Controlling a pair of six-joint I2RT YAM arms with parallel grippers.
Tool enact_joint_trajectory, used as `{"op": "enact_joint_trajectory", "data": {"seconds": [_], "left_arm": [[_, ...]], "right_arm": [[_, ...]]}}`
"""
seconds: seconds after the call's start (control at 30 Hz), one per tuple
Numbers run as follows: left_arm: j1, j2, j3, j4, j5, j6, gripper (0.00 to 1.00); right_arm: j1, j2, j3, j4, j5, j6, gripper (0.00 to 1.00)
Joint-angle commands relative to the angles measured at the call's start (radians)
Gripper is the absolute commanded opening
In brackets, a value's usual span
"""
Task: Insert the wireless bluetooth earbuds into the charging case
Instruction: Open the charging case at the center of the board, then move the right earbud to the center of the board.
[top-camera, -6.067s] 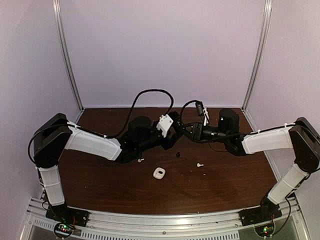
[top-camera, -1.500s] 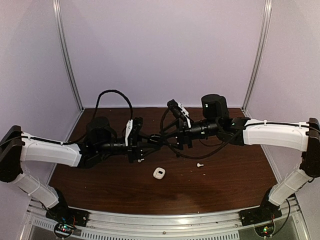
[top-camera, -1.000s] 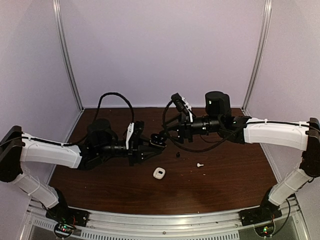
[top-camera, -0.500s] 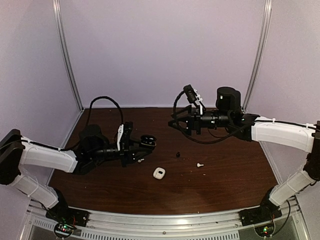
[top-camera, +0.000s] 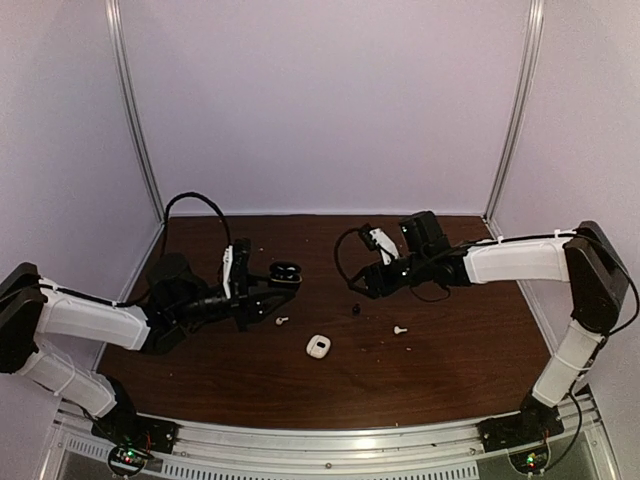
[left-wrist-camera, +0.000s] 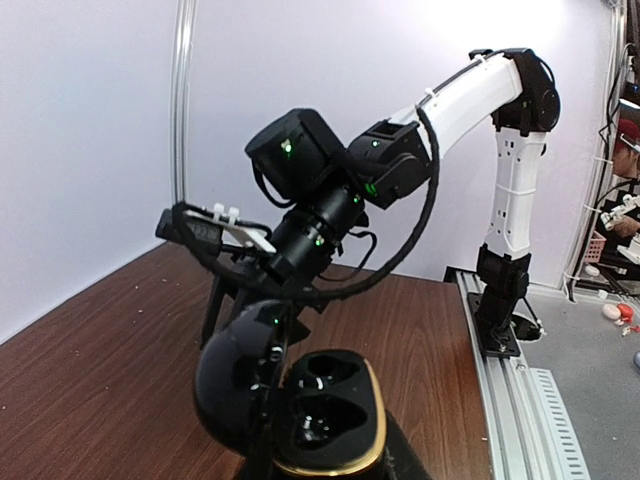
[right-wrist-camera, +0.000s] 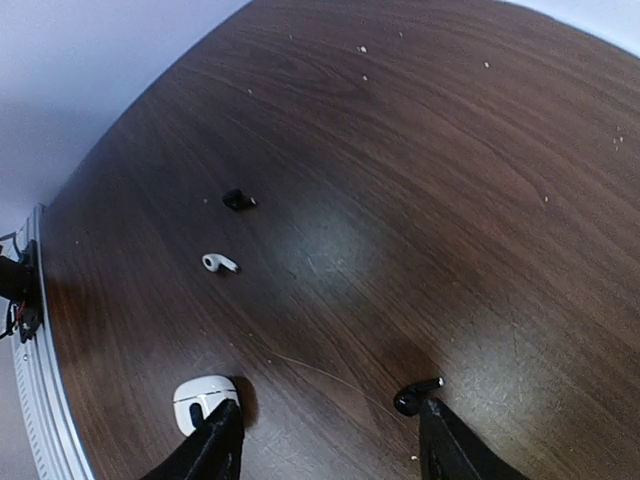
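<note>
My left gripper (top-camera: 265, 290) is shut on an open black charging case (top-camera: 287, 271), held above the table. In the left wrist view the case (left-wrist-camera: 325, 415) has a gold rim, two dark cavities and its lid (left-wrist-camera: 232, 385) tipped left; I cannot tell if the cavities are filled. My right gripper (top-camera: 368, 282) is open and empty, low over the table. A black earbud (right-wrist-camera: 415, 393) lies just by its right finger (right-wrist-camera: 440, 445); it also shows in the top view (top-camera: 355, 309). White earbuds lie on the table, one to the right (top-camera: 399, 328) and one to the left (top-camera: 281, 321).
A closed white charging case (top-camera: 319, 346) lies on the table, beside my right gripper's left finger (right-wrist-camera: 215, 448) in the right wrist view (right-wrist-camera: 198, 400). Farther off there lie a white earbud (right-wrist-camera: 218, 263) and a small black piece (right-wrist-camera: 236, 199). The metal rail (top-camera: 330, 440) runs along the near edge.
The two grippers have drawn apart. My left arm has pulled back to the left with the open black case. My right gripper has tilted and dropped low beside the black earbud.
</note>
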Motion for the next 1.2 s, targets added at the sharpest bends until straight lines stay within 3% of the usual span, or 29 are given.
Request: {"op": "enact_joint_trajectory", "data": {"seconds": [0.0,0.33,0.77,1.17], "left_arm": [[0.009,-0.022,-0.016,0.086,-0.025,-0.008,0.0],[0.009,-0.016,-0.018,0.098,-0.022,-0.005,0.0],[0.009,-0.02,-0.025,0.101,-0.028,0.002,0.0],[0.009,-0.018,-0.022,0.099,-0.031,0.011,0.0]], "right_arm": [[0.01,0.046,0.011,-0.028,0.107,-0.007,0.59],[0.036,0.165,0.048,-0.074,0.19,-0.116,0.55],[0.054,0.252,0.071,-0.064,0.202,-0.126,0.54],[0.058,0.315,0.136,-0.074,0.315,-0.104,0.52]]}}
